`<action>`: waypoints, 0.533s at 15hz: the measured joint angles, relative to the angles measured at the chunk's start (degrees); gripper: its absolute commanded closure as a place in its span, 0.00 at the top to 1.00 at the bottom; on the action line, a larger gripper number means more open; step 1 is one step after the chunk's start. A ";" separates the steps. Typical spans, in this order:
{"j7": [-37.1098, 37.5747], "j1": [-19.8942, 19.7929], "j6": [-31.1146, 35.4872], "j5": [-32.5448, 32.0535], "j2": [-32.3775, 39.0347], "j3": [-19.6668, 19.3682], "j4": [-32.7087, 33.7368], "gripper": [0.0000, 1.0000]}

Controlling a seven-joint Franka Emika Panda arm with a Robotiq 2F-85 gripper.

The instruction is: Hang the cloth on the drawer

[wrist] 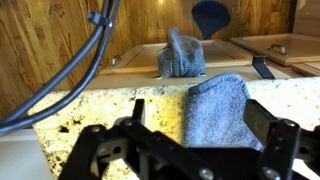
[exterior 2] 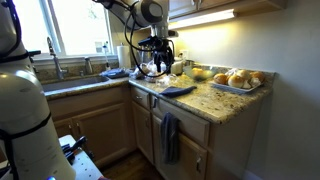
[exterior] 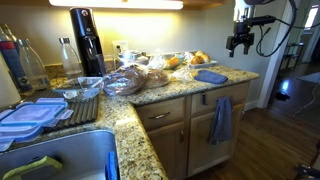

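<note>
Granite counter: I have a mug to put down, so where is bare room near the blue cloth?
Bare speckled granite counter runs along the front edge between the clear plastic bags and the bright blue fabric cloth, and in front of the tray of bread rolls. The back is crowded.

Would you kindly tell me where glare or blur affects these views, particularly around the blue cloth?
In an exterior view, the under-cabinet light washes out the top edge, while the cloth reads clear; in an exterior view, the window glares; in the wrist view, the cables and end effector look soft and dark.
</note>
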 measured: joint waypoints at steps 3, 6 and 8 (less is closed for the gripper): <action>0.04 0.00 -0.03 0.08 1.07 -0.02 1.02 1.00; -0.07 0.12 0.26 0.01 1.21 0.01 1.12 1.00; -0.80 0.26 3.12 -0.46 2.07 0.15 1.13 1.00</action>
